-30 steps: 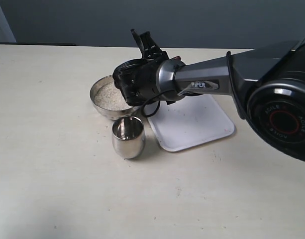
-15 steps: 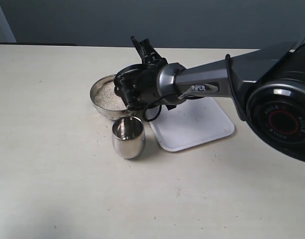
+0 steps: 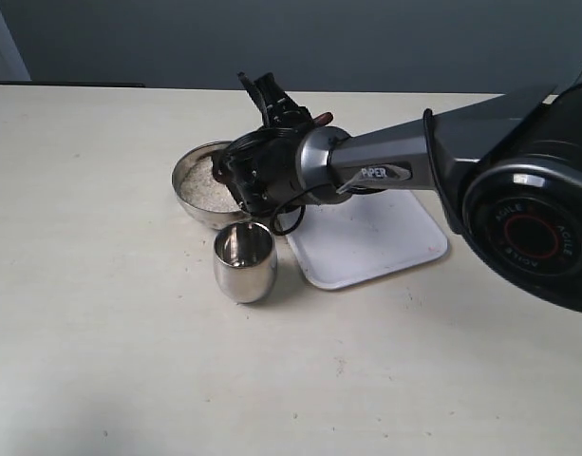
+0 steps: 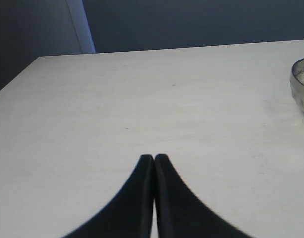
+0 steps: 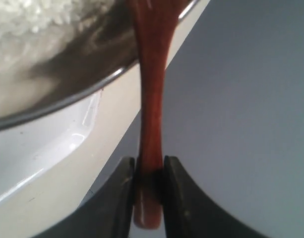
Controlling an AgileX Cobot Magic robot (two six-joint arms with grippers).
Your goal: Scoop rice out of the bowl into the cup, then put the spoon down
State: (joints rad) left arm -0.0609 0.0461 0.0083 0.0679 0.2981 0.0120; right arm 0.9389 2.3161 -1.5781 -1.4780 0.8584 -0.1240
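The silver bowl (image 3: 191, 195) holds off-white rice (image 3: 203, 182) and stands just behind the steel cup (image 3: 244, 263). My right gripper (image 5: 146, 161) is shut on the slim handle of the reddish-brown spoon (image 5: 152, 99), near the handle's end. The handle runs over the bowl's rim (image 5: 67, 101) above the rice (image 5: 28, 20); the spoon's oval end is out of sight. In the exterior view the right wrist hangs over the bowl's right side, and only the spoon's handle end (image 3: 321, 118) shows. My left gripper (image 4: 154, 156) is shut on nothing, low over bare table.
A white tray (image 3: 366, 237) lies to the right of the bowl and cup, under the right arm. The bowl's edge (image 4: 300, 87) shows at the side of the left wrist view. The table's back edge meets a dark wall.
The right wrist has turned and shifted slightly left over the bowl, and the spoon's handle end has come into sight. Bowl, cup and tray have not moved.
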